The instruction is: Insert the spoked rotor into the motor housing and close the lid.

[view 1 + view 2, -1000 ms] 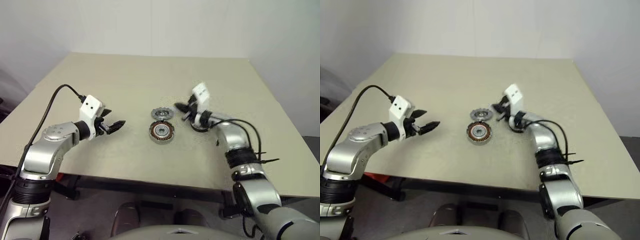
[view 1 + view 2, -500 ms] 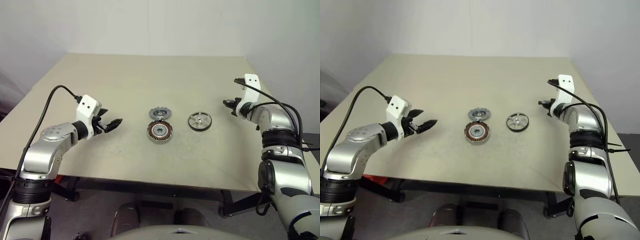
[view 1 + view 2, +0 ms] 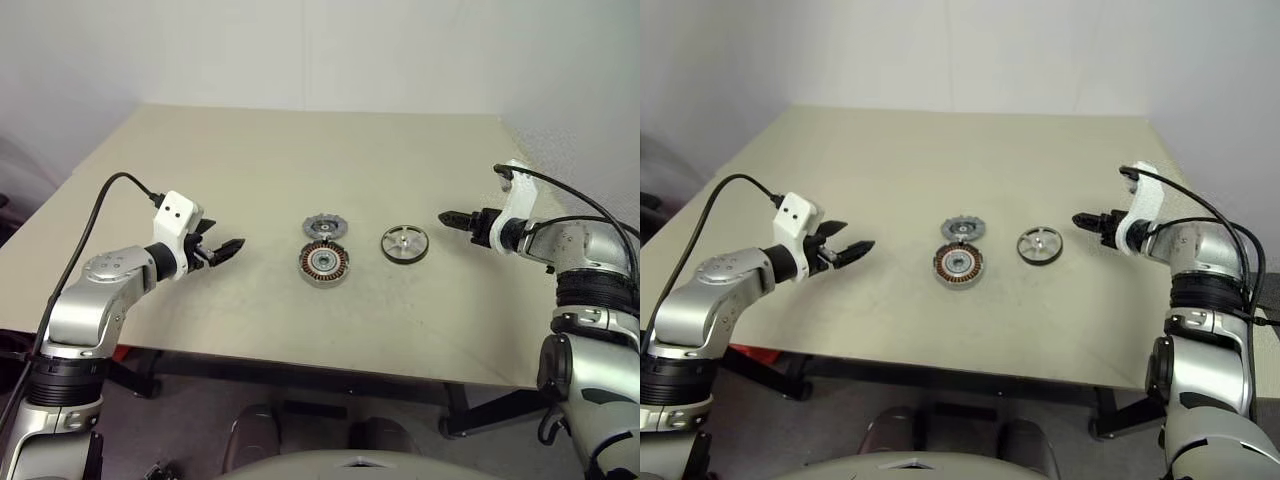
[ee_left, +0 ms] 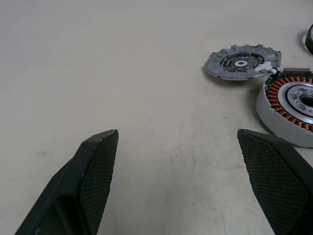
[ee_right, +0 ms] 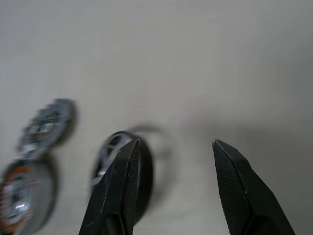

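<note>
Rotor: the spoked wheel point(image 3: 404, 244) lies flat on the table, right of centre in my head view, silver spokes inside a dark rim, nothing touching it.
Housing: the round silver cup point(image 3: 324, 264) sits just left of the wheel and a little nearer the lower edge of the frame. Inside it I see a ring of copper windings around a central bearing; the wheel is not in it, it lies beside it.
Lid: the dark grey notched disc point(image 3: 324, 227) lies flat directly above the cup in the frame, its edge against or almost against the cup's rim; I cannot tell whether they touch. It is off the cup, so the cup stands uncovered.
Right gripper: my right gripper point(image 3: 448, 218) hangs above the table to the right of the wheel, pointing toward it, apart from it. Its fingers point(image 5: 234, 191) stand apart with nothing between them.
Left gripper: my left gripper point(image 3: 229, 248) hovers at the left of the frame, aimed at the cup and well apart from it. Its fingers point(image 4: 93, 181) are spread wide, gripping nothing.
Table: the beige top point(image 3: 300, 150) carries these three parts.
</note>
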Controlling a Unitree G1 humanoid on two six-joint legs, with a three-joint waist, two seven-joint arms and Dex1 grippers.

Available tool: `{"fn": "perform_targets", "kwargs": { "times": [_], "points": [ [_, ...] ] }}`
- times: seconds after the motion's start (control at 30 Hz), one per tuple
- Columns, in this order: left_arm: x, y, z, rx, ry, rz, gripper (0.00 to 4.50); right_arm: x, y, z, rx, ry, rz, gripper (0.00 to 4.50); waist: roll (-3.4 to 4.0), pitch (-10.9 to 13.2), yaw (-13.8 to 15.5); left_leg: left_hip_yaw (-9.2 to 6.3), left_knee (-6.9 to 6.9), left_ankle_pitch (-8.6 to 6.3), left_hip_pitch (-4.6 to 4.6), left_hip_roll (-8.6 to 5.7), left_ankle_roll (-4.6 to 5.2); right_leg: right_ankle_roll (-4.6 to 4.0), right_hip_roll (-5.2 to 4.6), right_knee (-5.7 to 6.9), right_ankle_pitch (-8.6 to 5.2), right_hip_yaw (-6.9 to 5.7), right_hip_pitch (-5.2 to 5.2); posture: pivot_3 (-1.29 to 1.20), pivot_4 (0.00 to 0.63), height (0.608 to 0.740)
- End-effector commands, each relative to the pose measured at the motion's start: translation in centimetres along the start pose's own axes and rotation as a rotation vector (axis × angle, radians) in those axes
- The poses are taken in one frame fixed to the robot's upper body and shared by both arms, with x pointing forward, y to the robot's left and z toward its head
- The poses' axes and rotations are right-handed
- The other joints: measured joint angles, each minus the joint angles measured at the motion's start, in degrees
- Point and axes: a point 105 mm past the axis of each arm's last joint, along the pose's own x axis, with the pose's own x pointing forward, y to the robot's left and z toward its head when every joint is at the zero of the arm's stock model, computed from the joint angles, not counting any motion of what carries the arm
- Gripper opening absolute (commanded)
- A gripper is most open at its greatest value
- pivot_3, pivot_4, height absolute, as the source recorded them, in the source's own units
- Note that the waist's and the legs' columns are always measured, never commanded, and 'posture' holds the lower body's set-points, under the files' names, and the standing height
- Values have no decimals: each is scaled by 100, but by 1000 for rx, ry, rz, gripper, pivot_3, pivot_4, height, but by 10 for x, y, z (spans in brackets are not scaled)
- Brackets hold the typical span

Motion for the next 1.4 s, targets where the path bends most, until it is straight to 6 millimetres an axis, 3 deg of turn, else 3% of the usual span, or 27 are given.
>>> {"fn": "perform_targets", "kwargs": {
  "times": [0.03, 0.2, 0.7, 0.8, 0.97, 1.17, 1.4],
  "points": [
    [0, -2, 8, 25, -29, -8, 4102, -11, 12, -9, 121, 36, 143, 2676, 0, 0, 16, 0, 1, 0, 0, 0, 0, 0, 0, 0, 0, 0, 1, 0, 0, 740],
    [0, -3, 7, 30, -22, -7, 4102, -7, 6, -36, 219, 109, 155, 2676, 1, -1, 43, 0, 2, 0, 0, 0, 0, 0, 0, 0, 0, -1, 2, 0, 0, 740],
    [-3, -1, 8, 52, -13, 0, 4102, 14, 28, -50, 260, 129, 227, 2676, 2, -2, 63, 0, 2, 3, 4, 2, -4, -2, 0, 3, 2, -1, 1, 0, 0, 740],
    [-3, 0, 8, 55, -11, 2, 4102, 19, 31, -53, 267, 128, 228, 2034, 2, -2, 69, -1, 2, 3, 6, 3, -5, -2, 0, 5, 2, -1, 2, 0, 0, 740],
    [-5, 1, 8, 59, -8, 7, 4102, 22, 31, -56, 272, 123, 218, 392, 2, -3, 111, 0, 2, 4, 13, 3, -6, -2, 0, 5, 2, -1, 9, 0, 0, 740],
    [-5, 1, 8, 61, -7, 5, 4102, 20, 48, -44, 289, 84, 321, 346, 3, -3, 121, -2, 2, 6, 25, 3, -11, -1, -1, 5, 1, -1, 24, 0, 0, 740],
    [-2, -1, 8, 63, -5, -5, 4102, 13, 104, -36, 344, 113, 595, 346, 5, -4, 115, -1, -2, 7, 13, 5, -12, -3, 0, 7, 2, -1, 2, 0, 0, 740]
  ]
}}
